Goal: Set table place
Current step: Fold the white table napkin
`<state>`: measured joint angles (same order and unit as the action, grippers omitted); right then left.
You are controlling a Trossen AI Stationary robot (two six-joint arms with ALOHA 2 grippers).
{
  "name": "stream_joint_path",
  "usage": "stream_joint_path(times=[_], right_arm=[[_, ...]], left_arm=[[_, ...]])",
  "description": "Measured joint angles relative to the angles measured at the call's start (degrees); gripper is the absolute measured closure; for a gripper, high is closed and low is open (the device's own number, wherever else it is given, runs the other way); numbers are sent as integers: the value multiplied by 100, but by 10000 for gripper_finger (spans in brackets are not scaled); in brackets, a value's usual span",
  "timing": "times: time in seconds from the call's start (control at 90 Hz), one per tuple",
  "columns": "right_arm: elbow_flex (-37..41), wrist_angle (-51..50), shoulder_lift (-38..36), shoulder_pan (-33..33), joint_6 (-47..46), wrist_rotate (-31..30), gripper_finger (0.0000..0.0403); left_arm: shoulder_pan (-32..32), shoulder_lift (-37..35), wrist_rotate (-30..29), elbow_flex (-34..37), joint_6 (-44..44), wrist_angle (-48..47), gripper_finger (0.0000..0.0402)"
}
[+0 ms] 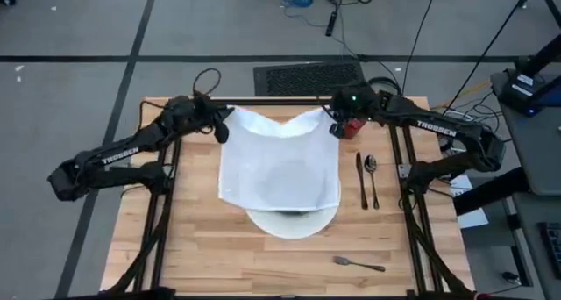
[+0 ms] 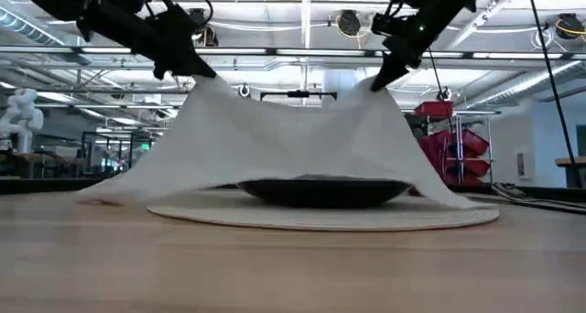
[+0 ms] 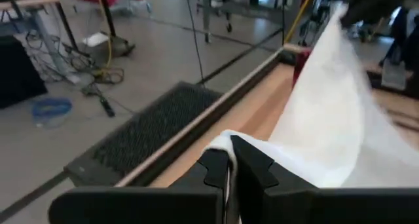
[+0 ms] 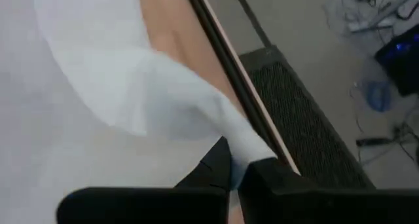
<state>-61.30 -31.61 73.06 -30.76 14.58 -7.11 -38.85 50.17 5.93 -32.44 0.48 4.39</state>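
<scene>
Nearest the table's front edge, a fork lay alone on the bare wood, off to the right. Just behind it, the plate peeked out from under the napkin's front hem, and in the low view the dark bowl sat on the plate with the cloth tented right over it! To the right of the napkin, the knife and spoon lay side by side, parallel, pointing front to back. Farther back, both arms were up in the air with the cloth stretched between them: the left gripper was pinched tight on the napkin's back left corner, fingers together on the fold, and the right gripper was clamped on the back right corner, its fingers closed over the fabric. The napkin hung from those two corners and draped down to the wood on either side of the plate. At the back, just beside the right gripper, the red cup stood near the table's rear rail.
</scene>
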Motion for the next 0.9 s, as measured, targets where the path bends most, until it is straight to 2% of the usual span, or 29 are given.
stream_joint_path(times=[0.133, 0.4, 0.611, 0.722, 0.778, 0.9], right_arm=[[0, -518, -11, -12, -136, 43, 403], [2, -1364, -11, 340, -651, 1031, 403], [21, -2016, -11, 779, -1275, 1507, 403], [240, -2004, -9, 1066, -1615, 1785, 403], [400, -1948, -10, 1226, -1819, 1805, 403], [865, -1647, -7, 1626, -2377, 1813, 403]], left_arm=[[-19, -130, 301, -14, -74, -270, 402], [-13, -518, 659, -14, -303, -1391, 402], [107, -942, 1630, 6, -774, -2250, 402], [376, -968, 1474, 119, -1245, -2743, 402], [529, -923, 1311, 192, -1503, -2748, 402], [895, -852, 1343, 437, -1970, -2789, 402]])
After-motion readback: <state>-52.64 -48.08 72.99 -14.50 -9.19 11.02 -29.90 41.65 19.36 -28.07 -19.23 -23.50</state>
